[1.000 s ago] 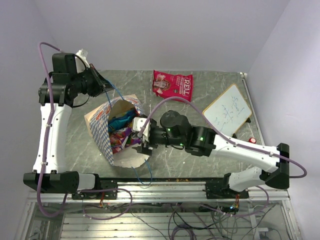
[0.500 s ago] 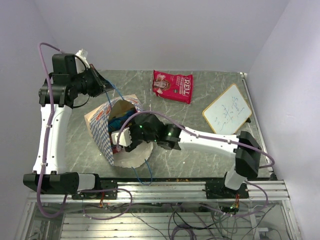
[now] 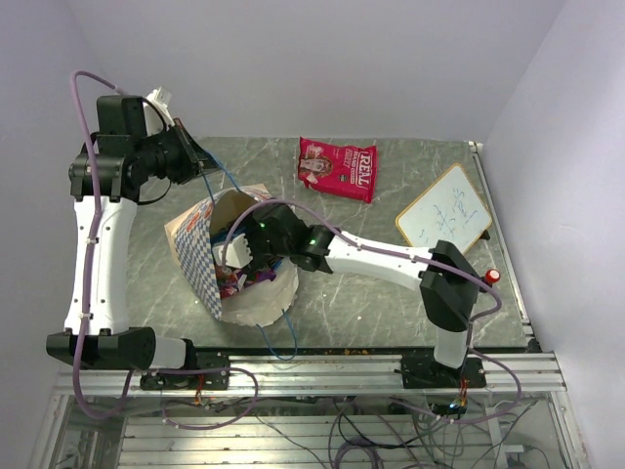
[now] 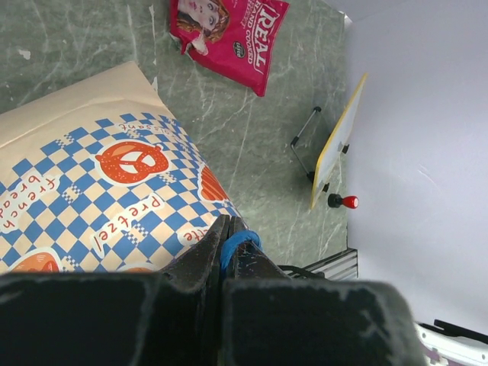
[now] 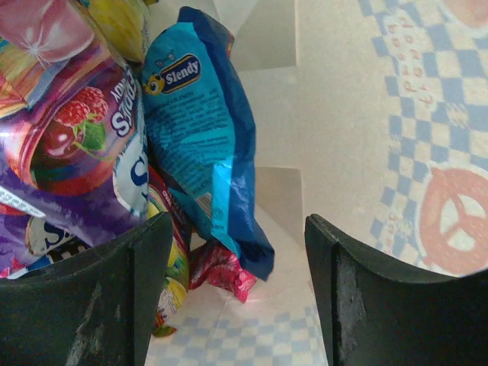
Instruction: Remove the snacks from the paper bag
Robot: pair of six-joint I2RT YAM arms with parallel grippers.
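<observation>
The paper bag (image 3: 195,256) lies on its side, mouth toward the right arm. My left gripper (image 3: 201,163) is shut on its blue cord handle (image 4: 238,242) above the checkered side (image 4: 91,191) and holds the mouth up. My right gripper (image 3: 239,259) is inside the mouth. Its jaws (image 5: 236,229) stand open around the lower end of a blue snack packet (image 5: 202,130), without touching it. A purple packet (image 5: 69,145) and a small red packet (image 5: 229,271) lie beside it. The crimson "REAL" bag (image 3: 338,167) lies on the table outside.
A small whiteboard (image 3: 444,215) leans at the right, with a red-capped marker (image 3: 491,277) near it. The bag's cream inner wall (image 5: 381,114) stands close to the right finger. Cables run along the near rail.
My right arm has stretched left and pushed its gripper into the bag's mouth. The left arm has shifted slightly up and left, still gripping the cord.
</observation>
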